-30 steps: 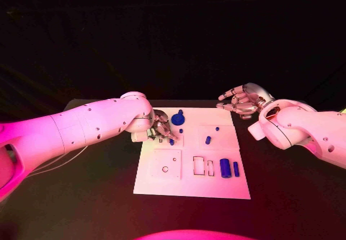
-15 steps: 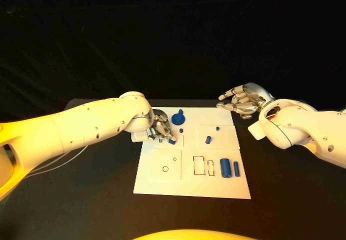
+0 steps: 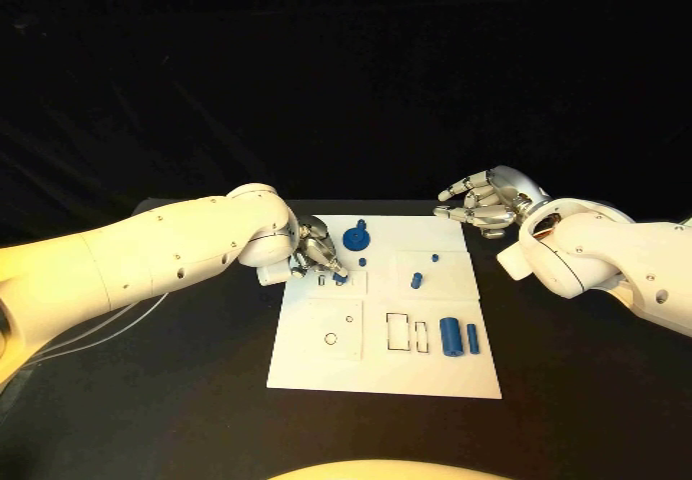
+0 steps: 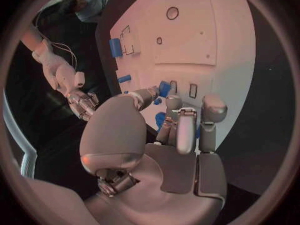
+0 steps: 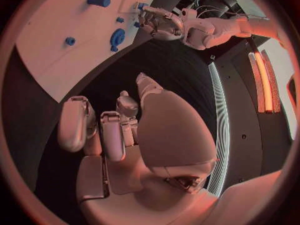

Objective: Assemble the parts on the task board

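Observation:
The white task board (image 3: 385, 370) lies in the middle of the black table. My left hand (image 3: 319, 255) is over the board's far left part and pinches a small blue part (image 3: 340, 279) between thumb and a fingertip, low over the board's small slots (image 4: 192, 90); the left wrist view shows the part (image 4: 164, 88) at the fingertips. My right hand (image 3: 483, 203) hovers beyond the board's far right corner, fingers apart and holding nothing. A blue round disc part (image 3: 356, 238) lies at the far edge. Two blue cylinders (image 3: 451, 336) lie at the near right.
Small blue pegs (image 3: 415, 280) stand in the board's right middle panel, and another small peg (image 3: 362, 262) is near my left fingertips. Two rectangular slots (image 3: 397, 331) and a round hole (image 3: 330, 339) are in the near panels. Black table (image 3: 173, 400) surrounds the board.
My left hand has drawn slightly back toward the board's far left with the small blue part still at its fingertips. My right hand has barely moved.

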Robot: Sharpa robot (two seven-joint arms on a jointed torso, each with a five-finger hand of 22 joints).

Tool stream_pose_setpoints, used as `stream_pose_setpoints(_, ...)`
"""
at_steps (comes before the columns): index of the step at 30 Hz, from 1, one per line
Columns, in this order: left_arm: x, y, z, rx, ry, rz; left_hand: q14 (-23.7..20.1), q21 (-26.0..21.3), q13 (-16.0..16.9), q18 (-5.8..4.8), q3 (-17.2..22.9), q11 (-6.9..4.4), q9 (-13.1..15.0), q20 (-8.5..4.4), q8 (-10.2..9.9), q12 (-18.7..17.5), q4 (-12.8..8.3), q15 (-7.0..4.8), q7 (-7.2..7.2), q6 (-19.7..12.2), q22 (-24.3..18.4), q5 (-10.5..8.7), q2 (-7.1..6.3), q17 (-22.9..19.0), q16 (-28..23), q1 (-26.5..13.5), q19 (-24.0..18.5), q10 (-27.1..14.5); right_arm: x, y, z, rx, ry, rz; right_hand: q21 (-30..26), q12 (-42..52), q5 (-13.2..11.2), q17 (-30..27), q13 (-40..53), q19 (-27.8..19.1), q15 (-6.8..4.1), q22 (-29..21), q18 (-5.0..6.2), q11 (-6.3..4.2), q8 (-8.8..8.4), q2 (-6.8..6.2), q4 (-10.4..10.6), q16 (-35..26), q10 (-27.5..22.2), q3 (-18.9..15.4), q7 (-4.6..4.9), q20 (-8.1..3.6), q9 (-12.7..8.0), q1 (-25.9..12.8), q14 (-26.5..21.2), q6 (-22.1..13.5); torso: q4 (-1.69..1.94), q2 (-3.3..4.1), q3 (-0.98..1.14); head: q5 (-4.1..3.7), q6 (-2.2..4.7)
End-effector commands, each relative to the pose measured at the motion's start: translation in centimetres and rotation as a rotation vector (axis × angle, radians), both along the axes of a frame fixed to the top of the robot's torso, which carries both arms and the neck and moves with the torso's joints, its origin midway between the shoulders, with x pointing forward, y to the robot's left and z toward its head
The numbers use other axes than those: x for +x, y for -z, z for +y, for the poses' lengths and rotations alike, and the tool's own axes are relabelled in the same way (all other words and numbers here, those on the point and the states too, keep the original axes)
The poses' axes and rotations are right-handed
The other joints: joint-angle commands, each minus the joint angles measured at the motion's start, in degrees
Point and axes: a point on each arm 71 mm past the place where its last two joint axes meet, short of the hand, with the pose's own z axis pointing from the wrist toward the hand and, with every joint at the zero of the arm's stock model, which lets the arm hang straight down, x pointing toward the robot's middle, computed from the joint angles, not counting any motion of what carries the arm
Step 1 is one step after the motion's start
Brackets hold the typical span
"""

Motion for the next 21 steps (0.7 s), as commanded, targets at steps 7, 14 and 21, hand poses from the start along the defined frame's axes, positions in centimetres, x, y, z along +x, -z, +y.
stream_pose_setpoints(7,-0.04,-0.10,0.23,0.018,-0.015,-0.043,4.15,2.37,3.19,-1.67,12.91,-1.94,7.14,-0.49,4.19,2.12,-4.48,-1.11,-1.61,3.20,3.65,4.23,0.51,9.89,1.81,-2.99,3.59,5.69,0.01,-0.01,-0.07,-0.002,-0.003,0.000,-0.84,-0.65,1.08,10.01,-0.24,-1.10,-0.31,2.78,0.63,-0.16,0.91,-0.29,0.23,-0.98,-0.99,0.97,0.09,0.00,0.18,-0.56,4.72,-0.55,0.09,0.03,0.03,0.31,-0.09)
stream_pose_setpoints(14,0.07,0.02,0.17,0.039,-0.015,-0.066,4.66,3.15,4.40,-2.01,13.33,-2.56,7.64,-0.94,4.75,2.92,-4.82,-1.66,-2.31,4.56,5.33,4.28,0.64,10.97,2.26,-4.61,4.96,7.38,0.01,-0.01,-0.05,-0.001,-0.005,0.000,-1.00,-0.73,1.10,9.98,-0.33,-1.15,-0.31,2.70,0.65,-0.15,1.00,-0.37,0.23,-1.02,-1.07,0.99,0.09,0.01,0.19,-0.67,4.71,-0.62,-0.06,0.09,-0.06,0.51,-0.16)
stream_pose_setpoints(21,0.06,0.15,-0.09,0.053,-0.006,-0.075,4.96,3.47,5.06,-2.15,13.52,-2.88,7.88,-1.19,4.99,3.34,-5.07,-1.93,-2.65,5.18,6.00,4.47,0.67,11.69,2.56,-5.28,5.54,8.23,0.00,-0.01,-0.03,-0.001,-0.006,0.000,-1.00,-0.73,1.10,9.98,-0.33,-1.15,-0.31,2.70,0.65,-0.15,1.00,-0.37,0.23,-1.02,-1.07,0.99,0.09,0.01,0.19,-0.67,4.71,-0.62,-0.11,0.12,-0.02,0.52,-0.17)
